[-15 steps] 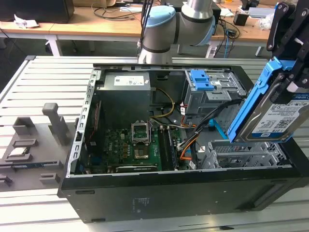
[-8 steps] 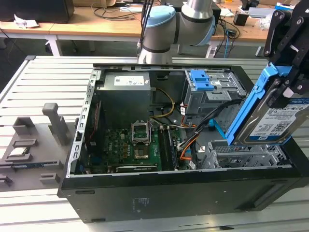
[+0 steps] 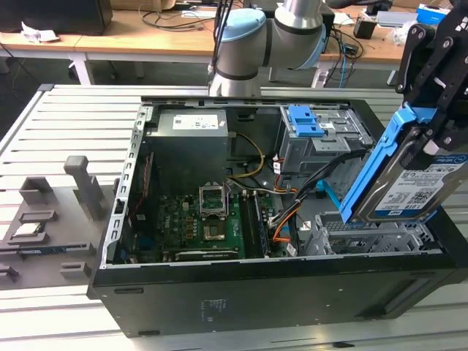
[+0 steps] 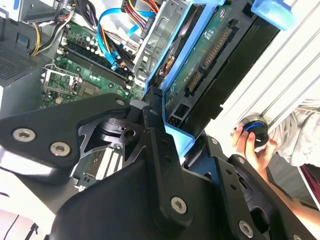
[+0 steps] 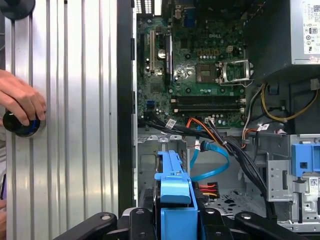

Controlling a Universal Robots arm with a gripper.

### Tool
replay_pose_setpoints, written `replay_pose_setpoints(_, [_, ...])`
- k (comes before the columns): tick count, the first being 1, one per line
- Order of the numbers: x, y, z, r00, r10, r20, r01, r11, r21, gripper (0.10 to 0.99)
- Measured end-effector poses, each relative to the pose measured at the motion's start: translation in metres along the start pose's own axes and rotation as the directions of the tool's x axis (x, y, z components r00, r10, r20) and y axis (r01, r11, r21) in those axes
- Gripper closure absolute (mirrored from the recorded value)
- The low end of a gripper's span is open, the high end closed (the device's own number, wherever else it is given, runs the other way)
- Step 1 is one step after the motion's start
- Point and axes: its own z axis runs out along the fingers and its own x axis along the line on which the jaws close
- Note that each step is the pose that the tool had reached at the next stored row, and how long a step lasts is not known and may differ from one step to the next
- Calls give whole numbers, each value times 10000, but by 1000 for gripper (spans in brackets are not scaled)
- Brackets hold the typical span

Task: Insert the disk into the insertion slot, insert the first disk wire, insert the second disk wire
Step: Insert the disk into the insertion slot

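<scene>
Blue-bracketed disk (image 3: 409, 183) pinched in the gripper (image 3: 433, 137), tilted, at the exterior view's right edge | held above the perforated insertion slot (image 3: 369, 238), not yet inside | light-blue second disk wire (image 3: 330, 194) and red-orange first disk wire (image 3: 281, 228) lie toward the exterior view's left of the slot | person's hand (image 5: 20, 97) on black knob (image 5: 20, 126) in first wrist view
</scene>
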Motion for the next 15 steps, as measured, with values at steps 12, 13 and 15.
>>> replay_pose_setpoints(12, [-49, 73, 69, 10000, -1, 2, 1, 10000, 0, 718])
replay_pose_setpoints(13, [-50, 74, 78, 10000, -1, 1, 1, 10000, 0, 718])
replay_pose_setpoints(15, [-53, 80, 97, 10000, 3, 0, -3, 10000, -1, 718])
